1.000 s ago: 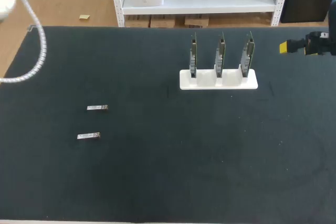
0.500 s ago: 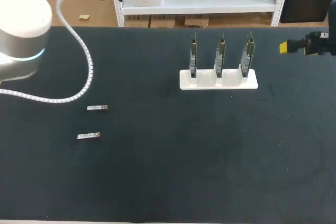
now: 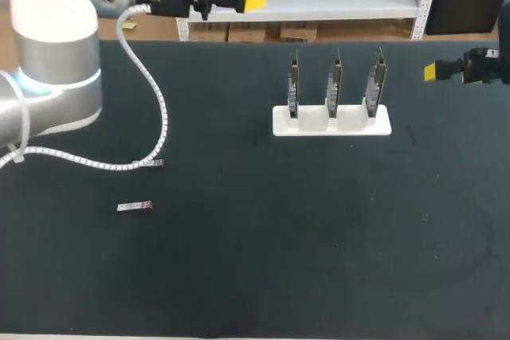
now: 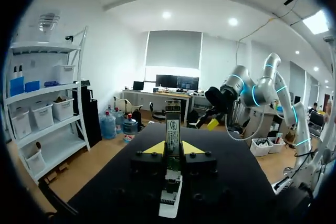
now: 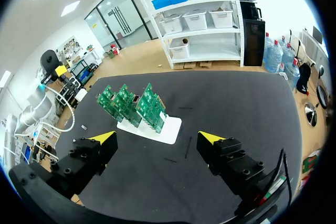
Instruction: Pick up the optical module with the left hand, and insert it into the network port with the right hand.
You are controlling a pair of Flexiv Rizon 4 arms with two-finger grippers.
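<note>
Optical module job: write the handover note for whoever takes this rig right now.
Left gripper: closed on a module, raised at the table's far side, away from the other modules.
Right gripper: open, empty, raised by the table's right edge, right of the boards.
Near module and far module lie flat at the left; the left arm's cable crosses the far one.
Three boards stand in the white holder.
Done: left has picked a module. Left: right inserts it.

Cable [image 3: 164,115] hides most of one optical module [image 3: 158,163]; right arm [image 3: 488,68] cropped.
</note>
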